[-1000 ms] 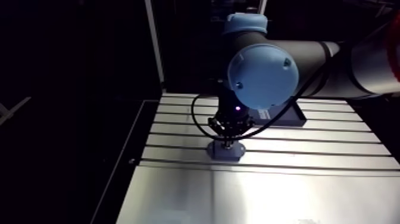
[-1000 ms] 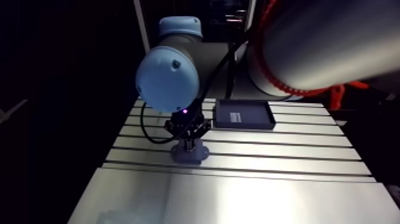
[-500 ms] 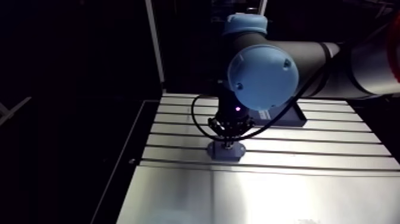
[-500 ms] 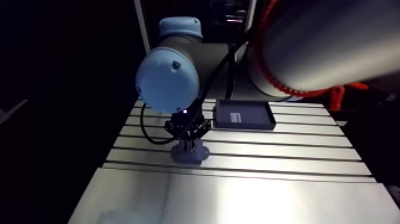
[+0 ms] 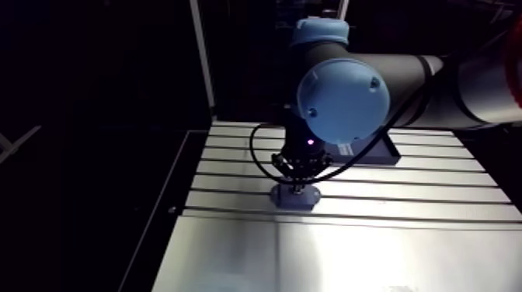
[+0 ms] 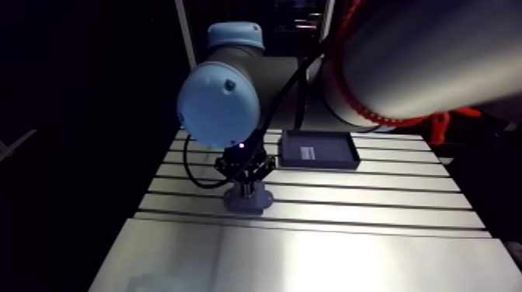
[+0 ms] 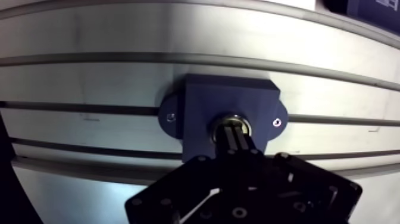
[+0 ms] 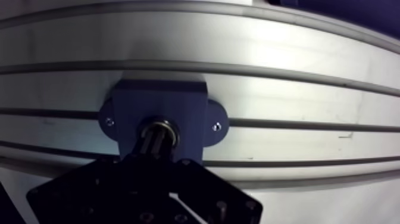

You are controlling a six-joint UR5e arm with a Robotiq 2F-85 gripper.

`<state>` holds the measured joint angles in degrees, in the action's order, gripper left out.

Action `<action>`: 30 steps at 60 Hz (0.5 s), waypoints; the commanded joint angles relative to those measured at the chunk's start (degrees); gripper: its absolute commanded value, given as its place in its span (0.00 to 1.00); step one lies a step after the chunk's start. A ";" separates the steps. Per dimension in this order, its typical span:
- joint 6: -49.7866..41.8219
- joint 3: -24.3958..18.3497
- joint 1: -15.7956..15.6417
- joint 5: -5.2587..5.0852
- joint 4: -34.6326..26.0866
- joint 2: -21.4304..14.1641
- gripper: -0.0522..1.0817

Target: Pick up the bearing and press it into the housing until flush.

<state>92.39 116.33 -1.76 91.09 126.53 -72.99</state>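
Sitting in housing (image 7: 202,98), the bearing (image 7: 228,118) (closed gripper (image 7: 234,133) atop).

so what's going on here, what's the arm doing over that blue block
The robot arm's gripper is down over the dark blue housing, which sits on the slotted table. Its two fingers are shut side by side, with their tips at the metal bearing, which sits in the housing's round bore. It looks like the pressing step. Whether the bearing is fully flush can't be told from these views. A dark tray lies on the table beyond the housing, untouched.
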 commanded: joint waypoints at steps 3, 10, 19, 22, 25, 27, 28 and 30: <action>0.02 0.08 0.00 0.01 0.00 0.00 0.94; 0.10 0.08 0.00 0.01 0.00 0.08 0.94; 0.11 0.26 0.00 0.01 0.01 0.18 0.94; 0.11 0.35 0.00 0.01 0.09 0.18 0.94; 0.11 0.35 0.00 0.01 0.08 0.18 0.94; 0.11 0.35 0.00 0.01 0.09 0.18 0.94; 0.11 0.35 0.00 0.01 0.09 0.18 0.94; 0.11 0.35 0.00 0.01 0.01 0.18 0.94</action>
<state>92.50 116.56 -1.75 91.10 126.60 -72.89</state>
